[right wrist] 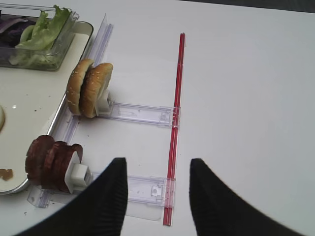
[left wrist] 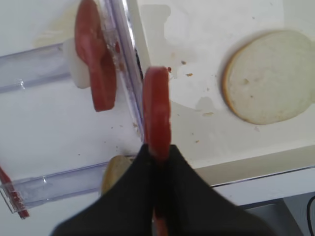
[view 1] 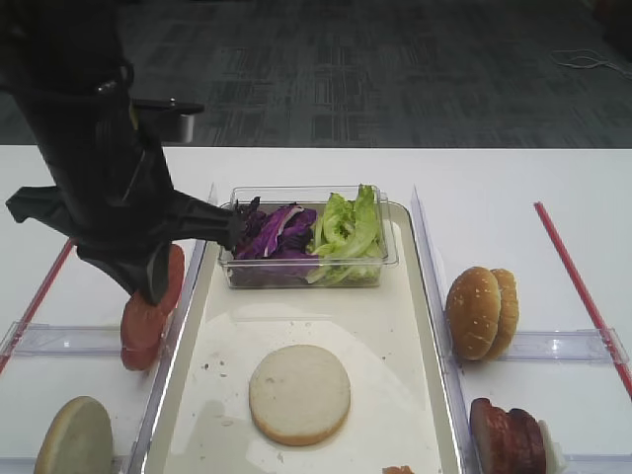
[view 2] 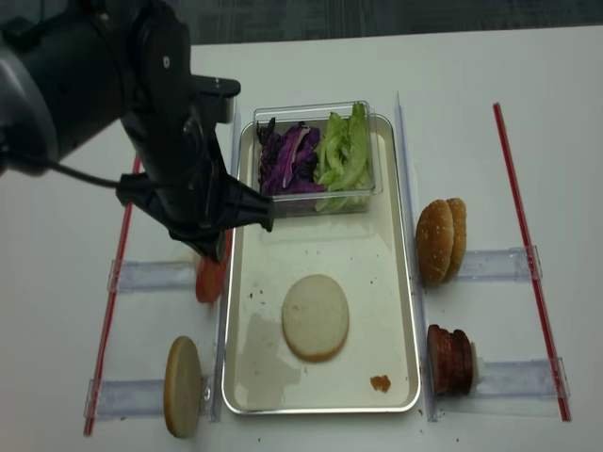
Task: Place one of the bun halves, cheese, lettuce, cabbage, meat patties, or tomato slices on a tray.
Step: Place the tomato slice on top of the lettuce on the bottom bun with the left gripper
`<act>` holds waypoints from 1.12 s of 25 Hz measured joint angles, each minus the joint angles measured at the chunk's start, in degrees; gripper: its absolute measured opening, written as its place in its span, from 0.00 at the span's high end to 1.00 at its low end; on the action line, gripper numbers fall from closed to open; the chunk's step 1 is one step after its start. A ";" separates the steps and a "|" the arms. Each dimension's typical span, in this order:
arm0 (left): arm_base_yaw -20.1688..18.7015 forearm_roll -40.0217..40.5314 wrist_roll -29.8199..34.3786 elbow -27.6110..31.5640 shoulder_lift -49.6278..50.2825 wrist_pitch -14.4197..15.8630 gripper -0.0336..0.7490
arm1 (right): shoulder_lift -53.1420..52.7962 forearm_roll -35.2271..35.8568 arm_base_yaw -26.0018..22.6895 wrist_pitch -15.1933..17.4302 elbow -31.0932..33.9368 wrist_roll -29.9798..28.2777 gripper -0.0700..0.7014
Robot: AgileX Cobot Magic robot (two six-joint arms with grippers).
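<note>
One thin, smooth red tomato slice (left wrist: 156,113) stands pinched in the left end effector (left wrist: 158,153).

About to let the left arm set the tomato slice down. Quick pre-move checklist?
1. Left gripper shut on tomato slice: ok.
2. Slice over the tray: not ok, it hangs above the tray's left rim.
3. Bun half lying cut face up on the tray as target: ok.
4. Path to bun free of the tub: ok.
5. Right gripper open and clear, over the table: ok.
6. Slice's height above the tray: cannot tell.
</note>
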 joint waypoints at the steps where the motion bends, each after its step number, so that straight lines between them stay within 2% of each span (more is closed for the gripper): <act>1: -0.84 0.00 -0.14 0.22 0.00 0.00 0.95 | 0.00 0.00 0.00 0.00 0.00 0.00 0.49; 6: -4.20 -3.44 -0.27 0.37 0.00 -2.91 0.95 | 0.00 0.00 0.00 0.00 0.00 0.22 0.49; 11: -4.62 -10.73 2.97 0.37 0.00 -6.32 0.95 | 0.00 0.00 0.00 0.00 0.00 0.22 0.49; 16: -4.62 -15.24 6.02 0.45 0.00 -7.33 0.95 | 0.00 0.00 0.00 0.00 0.00 0.22 0.49; 20: -4.62 -19.07 9.63 0.75 0.74 -8.01 0.95 | 0.00 0.00 0.00 0.00 0.00 0.22 0.49; 24: -4.17 -22.93 13.42 4.17 1.09 -10.90 0.95 | 0.00 0.00 0.00 0.00 0.00 0.22 0.49; 28: -1.51 -32.24 22.17 9.11 1.13 -14.17 0.95 | 0.00 0.00 0.00 0.00 0.00 0.22 0.49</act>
